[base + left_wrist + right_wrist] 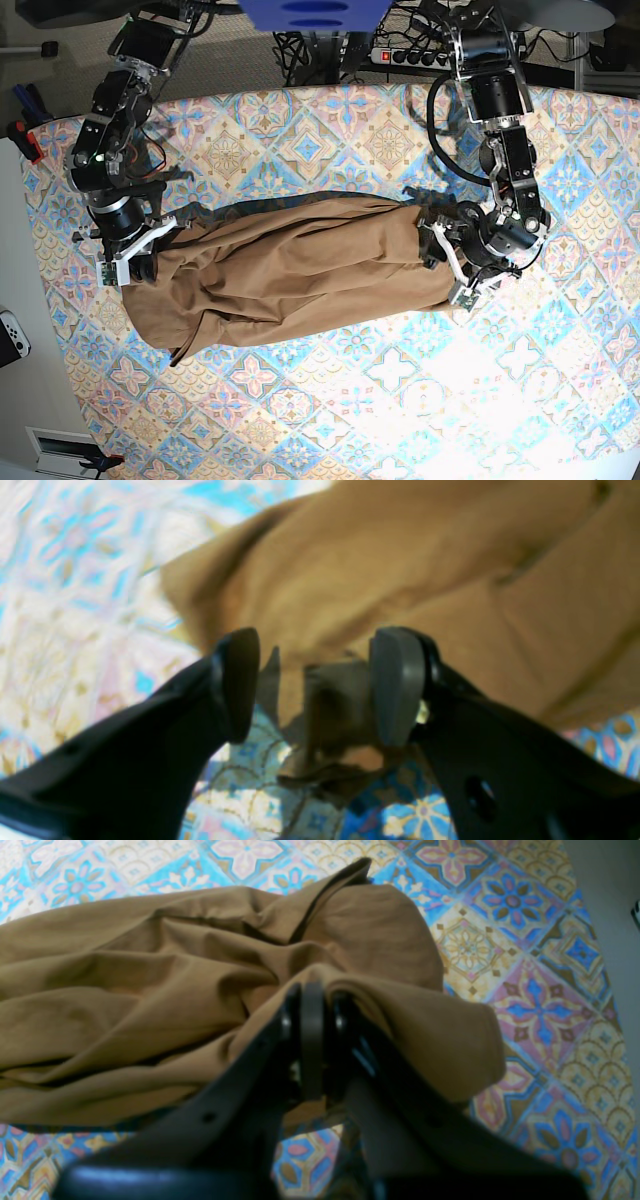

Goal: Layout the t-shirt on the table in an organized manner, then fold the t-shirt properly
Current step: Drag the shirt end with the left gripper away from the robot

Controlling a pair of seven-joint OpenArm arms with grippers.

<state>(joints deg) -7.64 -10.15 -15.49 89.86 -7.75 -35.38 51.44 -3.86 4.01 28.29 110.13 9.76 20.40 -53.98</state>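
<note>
The whole bench (330,420) is seen from straight overhead in the base view. Each wrist view is taken close, looking along its own gripper, left (315,685) and right (312,1040), onto one end of the t-shirt (300,270), which is shared by all three.

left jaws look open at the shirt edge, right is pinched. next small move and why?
Probably close the left gripper on the t-shirt edge bunched between its open jaws. The right gripper is shut on the other end, and the shirt lies wrinkled on the table; both ends must be held before it can be spread flat.
</note>
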